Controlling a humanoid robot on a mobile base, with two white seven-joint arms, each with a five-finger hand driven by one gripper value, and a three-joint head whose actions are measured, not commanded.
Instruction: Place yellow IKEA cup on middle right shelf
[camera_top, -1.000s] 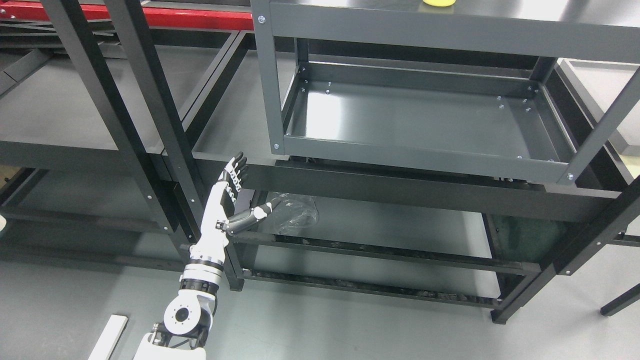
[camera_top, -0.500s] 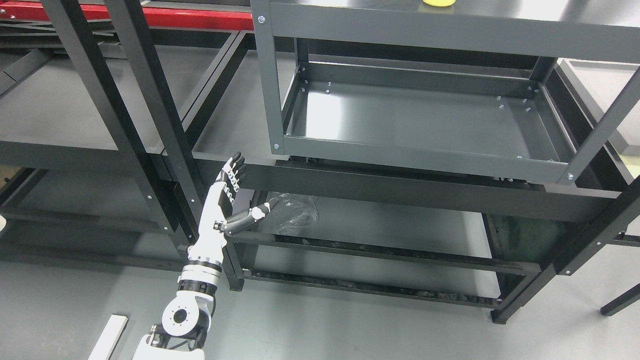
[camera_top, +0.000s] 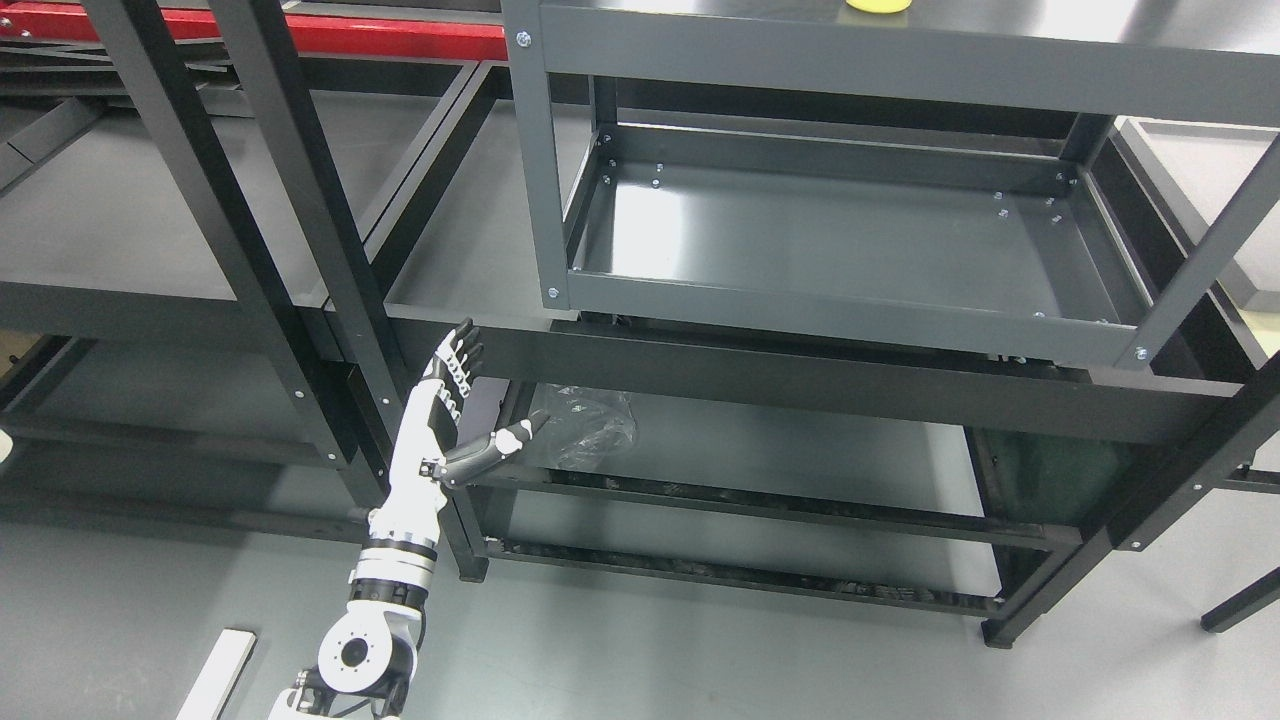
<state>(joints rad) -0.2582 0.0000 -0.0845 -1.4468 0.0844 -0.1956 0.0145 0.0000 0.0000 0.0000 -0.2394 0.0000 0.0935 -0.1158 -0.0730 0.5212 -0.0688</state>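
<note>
A large black rack (camera_top: 820, 375) filled most of the head view, its long crossbeam running from the left post towards the lower right. On it sat a smaller grey metal shelf unit (camera_top: 850, 180), whose lower tray (camera_top: 830, 240) lay bare and well lit, edged by a low lip that would keep anything set there from sliding off. The unit's upper board (camera_top: 900, 60) ran along the top of the picture, and the yellow cup (camera_top: 878, 4) stood on it at the very top edge, only its lower rim showing. Whether that board is the middle right shelf the task names could not be settled from this view; if it is, the cup already stood where it was wanted.

Below the crossbeam, a crumpled clear plastic bag (camera_top: 588, 425) lay on a lower shelf of the rack.

The left hand (camera_top: 440, 420) rose from the lower left, upright beside the black post, well apart from the cup. Its fingers (camera_top: 455, 355) were stretched straight and the thumb stuck out sideways, released and grasping nothing. The right arm did not show.
</note>
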